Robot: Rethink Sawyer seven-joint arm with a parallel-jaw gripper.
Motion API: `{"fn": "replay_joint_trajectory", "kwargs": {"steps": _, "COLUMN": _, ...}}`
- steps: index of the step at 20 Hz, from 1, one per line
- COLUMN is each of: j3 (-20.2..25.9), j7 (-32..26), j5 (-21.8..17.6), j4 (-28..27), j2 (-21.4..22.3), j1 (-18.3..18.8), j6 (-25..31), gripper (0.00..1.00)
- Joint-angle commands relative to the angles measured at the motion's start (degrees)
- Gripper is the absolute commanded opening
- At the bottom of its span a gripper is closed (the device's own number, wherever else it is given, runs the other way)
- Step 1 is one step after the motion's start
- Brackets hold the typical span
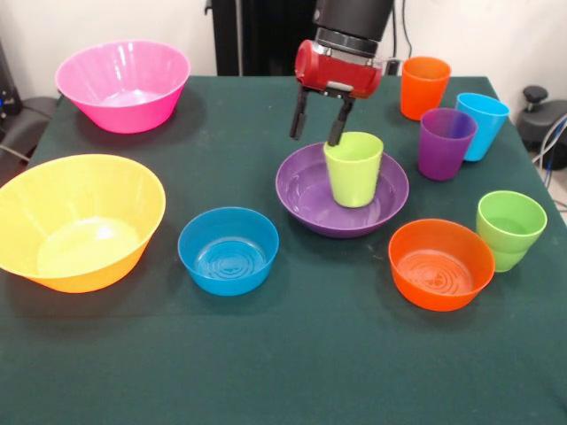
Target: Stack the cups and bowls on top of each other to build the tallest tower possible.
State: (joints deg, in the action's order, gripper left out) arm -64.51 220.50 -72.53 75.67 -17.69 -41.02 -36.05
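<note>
A lime-yellow cup (pixel 353 168) stands upright inside the wide purple bowl (pixel 306 197) at the table's middle. My gripper (pixel 316 128) hangs just above the bowl's far left rim, beside the cup, open with nothing between its fingers. The small blue bowl (pixel 229 250) rests on the cloth to the left of the purple bowl. A small orange bowl (pixel 440 263) lies to the right front. Orange (pixel 423 87), purple (pixel 446 142), light blue (pixel 483 124) and green (pixel 509 229) cups stand on the right side.
A big pink bowl (pixel 123 84) sits at the far left and a big yellow-orange bowl (pixel 78 221) at the near left. Dark green cloth covers the table (pixel 292 354).
</note>
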Motion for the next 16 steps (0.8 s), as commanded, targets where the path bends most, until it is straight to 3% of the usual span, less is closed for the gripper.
{"fn": "replay_joint_trajectory", "kwargs": {"steps": 1, "j3": 9.9, "j7": 10.3, "j5": -3.9, "j4": -6.1, "j2": -3.3, "j1": -0.3, "j6": -0.8, "gripper": 1.00}}
{"fn": "replay_joint_trajectory", "kwargs": {"steps": 6, "j3": 12.1, "j7": 3.3, "j5": -1.3, "j4": -5.5, "j2": -0.5, "j1": 1.1, "j6": 0.2, "gripper": 1.00}}
{"fn": "replay_joint_trajectory", "kwargs": {"steps": 16, "j3": 14.6, "j7": -1.4, "j5": 1.6, "j4": -4.6, "j2": 2.7, "j1": 2.5, "j6": 2.1, "gripper": 1.00}}
